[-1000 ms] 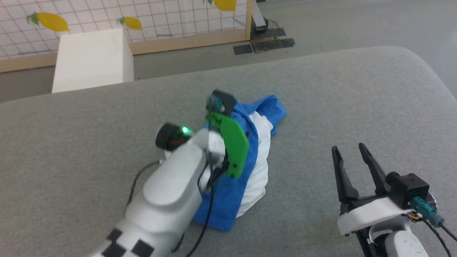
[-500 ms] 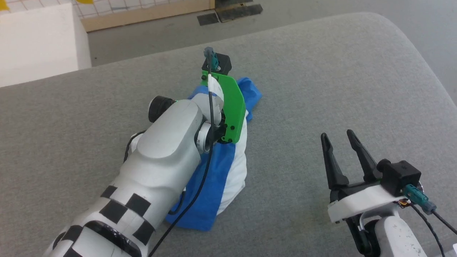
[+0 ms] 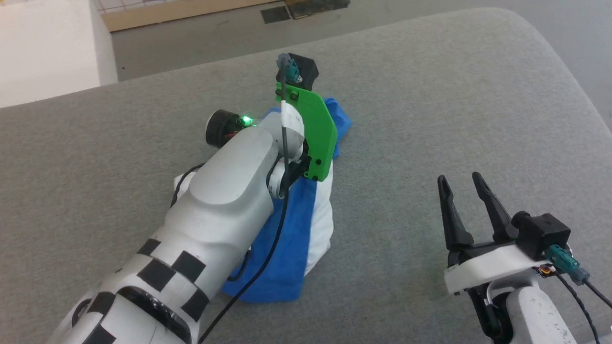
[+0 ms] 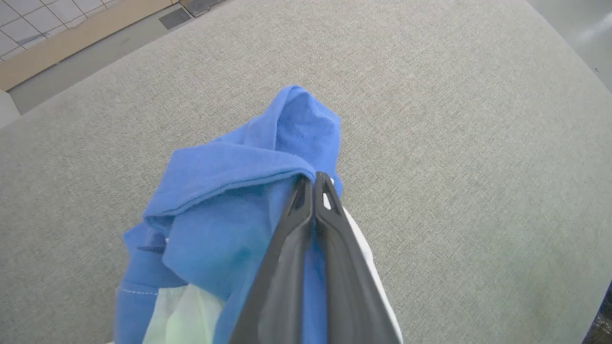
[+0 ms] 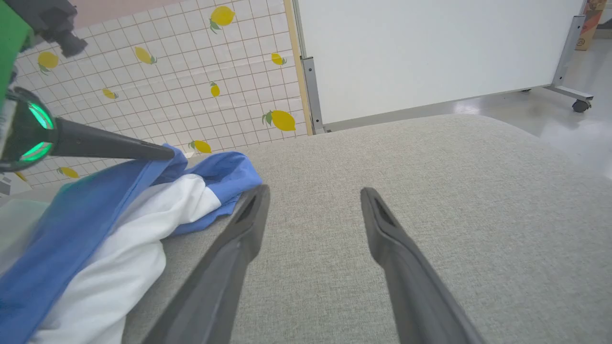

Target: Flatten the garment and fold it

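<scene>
Head view: garment (image 3: 296,248) sits bunched in a heap near the middle of the grey surface (image 3: 430,95). Blue cloth lies on top and along the near side, and the white body shows on its right flank. My left arm reaches over the heap. The green bracket (image 3: 318,134) at the wrist covers the far blue part, so I can't see that arm's fingers from here.

Left wrist view: left gripper (image 4: 314,177) has its fingers (image 4: 287,267) pressed together, pinching a fold of blue cloth at the tips (the fold drapes over them and hangs off to the left). White cloth shows lower down on either side. From the right wrist view, those same dark fingers come in from the left and meet the raised blue edge.

Right gripper (image 3: 460,177) hovers at the lower right, well apart from the heap, fingers spread and pointing away from me. From its own wrist view, the right gripper (image 5: 315,192) is over bare surface. One tip only looks close to the blue edge there; it doesn't touch.

White box (image 3: 48,48) stands beyond the far left edge. Lemon-print wall (image 5: 167,86) and white board (image 5: 430,48) are behind.
</scene>
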{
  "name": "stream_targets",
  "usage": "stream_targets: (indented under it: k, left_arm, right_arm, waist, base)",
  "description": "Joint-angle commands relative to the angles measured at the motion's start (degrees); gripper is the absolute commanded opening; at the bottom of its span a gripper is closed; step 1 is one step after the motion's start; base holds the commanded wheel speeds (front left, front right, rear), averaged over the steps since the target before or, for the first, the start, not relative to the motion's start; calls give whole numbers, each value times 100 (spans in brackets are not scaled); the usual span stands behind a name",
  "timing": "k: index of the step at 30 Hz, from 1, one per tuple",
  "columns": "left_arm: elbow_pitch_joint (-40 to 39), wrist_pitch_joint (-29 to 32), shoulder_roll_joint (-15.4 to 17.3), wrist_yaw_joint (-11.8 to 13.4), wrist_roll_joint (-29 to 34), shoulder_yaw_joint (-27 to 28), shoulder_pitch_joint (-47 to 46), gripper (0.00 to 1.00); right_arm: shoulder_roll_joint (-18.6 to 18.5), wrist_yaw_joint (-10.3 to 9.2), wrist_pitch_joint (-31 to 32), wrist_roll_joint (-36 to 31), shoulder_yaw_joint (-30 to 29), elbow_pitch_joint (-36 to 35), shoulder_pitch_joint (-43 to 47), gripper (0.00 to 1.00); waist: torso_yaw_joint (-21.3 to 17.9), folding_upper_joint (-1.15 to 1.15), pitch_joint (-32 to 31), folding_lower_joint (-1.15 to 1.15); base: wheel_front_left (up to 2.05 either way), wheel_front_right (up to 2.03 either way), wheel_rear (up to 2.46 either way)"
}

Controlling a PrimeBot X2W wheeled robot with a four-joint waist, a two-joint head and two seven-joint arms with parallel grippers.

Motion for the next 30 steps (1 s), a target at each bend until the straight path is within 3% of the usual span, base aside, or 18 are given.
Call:
stream_targets:
  k: [1, 5, 9, 14, 18, 21, 25, 26, 27, 28, 30]
  left_arm:
    - [-39, -248, 0, -11, -38, 45, -19, 0]
    - [-355, -952, 166, -8, -77, 252, 219, 0]
    - [-1105, -1386, 820, 176, -125, 523, 839, 0]
    - [-2483, -1558, 2150, 1012, -343, 1248, 2199, 0]
    - [-3505, -1572, 2958, 1802, -676, 1909, 3574, 0]
    - [-4038, -1569, 3352, 2301, -892, 2276, 4596, 0]
    - [-4329, -1511, 3515, 2711, -1104, 2471, 5535, 0]
    - [-4336, -1544, 3527, 2809, -1103, 2506, 5670, 12]
    - [-4347, -1611, 3518, 2878, -1086, 2524, 5795, 89]
    - [-4367, -1720, 3449, 2892, -1106, 2569, 5852, 100]
    - [-4413, -2122, 3234, 2815, -1098, 2660, 5886, 100]
  right_arm:
    - [5, -9, -52, -55, -22, 2, -4, 100]
    - [5, -9, -49, -120, -80, -45, 79, 100]
    - [5, -9, 10, -190, -160, -135, 208, 100]
    - [5, -9, 109, -249, -290, -288, 421, 100]
    - [5, -9, 190, -263, -340, -385, 557, 100]
    - [5, -9, 262, -295, -343, -469, 613, 100]
    - [5, -9, 370, -356, -336, -566, 634, 100]
    - [5, -9, 393, -363, -333, -582, 632, 100]
    - [5, -9, 427, -381, -327, -600, 629, 100]
    - [5, -9, 458, -397, -326, -611, 630, 100]
    - [5, -9, 557, -450, -322, -632, 628, 100]
  waist:
    - [256, 0, -190, 0]
    - [517, 0, -406, 0]
    - [772, 0, -627, 0]
    - [1092, 0, -800, 0]
    - [1281, 0, -881, 0]
    - [1405, 0, -897, 0]
    - [1551, 0, -889, 0]
    - [1578, 0, -883, 0]
    - [1620, 0, -878, 0]
    - [1657, 0, -872, 0]
    - [1755, 0, -839, 0]
  base:
    - [0, 0, 0]
    - [0, 0, 0]
    - [0, 0, 0]
    - [0, 0, 0]
    - [0, 0, 0]
    - [0, 0, 0]
    - [0, 0, 0]
    - [0, 0, 0]
    - [0, 0, 0]
    - [0, 0, 0]
    - [0, 0, 0]
